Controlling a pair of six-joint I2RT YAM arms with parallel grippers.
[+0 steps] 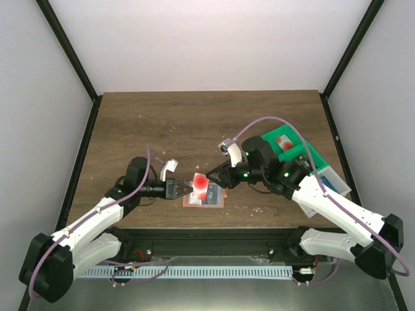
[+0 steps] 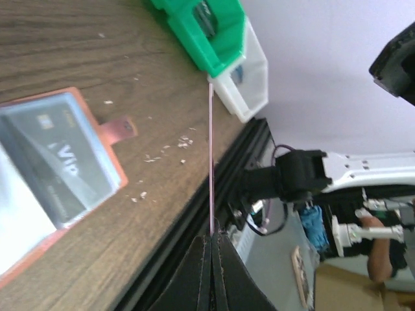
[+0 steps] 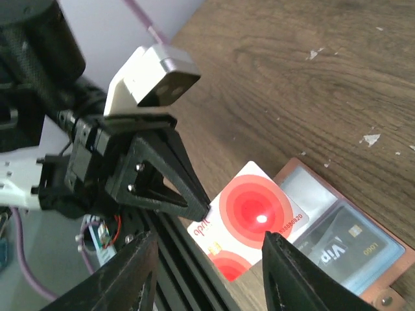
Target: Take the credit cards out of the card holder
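Note:
The card holder (image 1: 209, 201) lies open on the table, tan-pink with a light blue lining (image 2: 19, 214). A dark grey-black card (image 2: 55, 172) sits in its pocket and also shows in the right wrist view (image 3: 343, 243). My left gripper (image 1: 186, 189) is shut on a corner of the red and white card (image 1: 201, 184) and holds it above the holder. That card shows edge-on in the left wrist view (image 2: 211, 162) and face-on in the right wrist view (image 3: 256, 217). My right gripper (image 1: 218, 175) is open, its fingers (image 3: 139, 272) either side of that card, not touching it. No blue card is in view.
A green compartment tray (image 1: 297, 153) stands at the right, with a white and blue bin (image 1: 329, 176) beside it at the table's edge. The tray (image 2: 207, 39) also shows in the left wrist view. Small white crumbs (image 2: 185, 141) lie on the wood. The black front rail (image 1: 207, 236) runs along the near edge.

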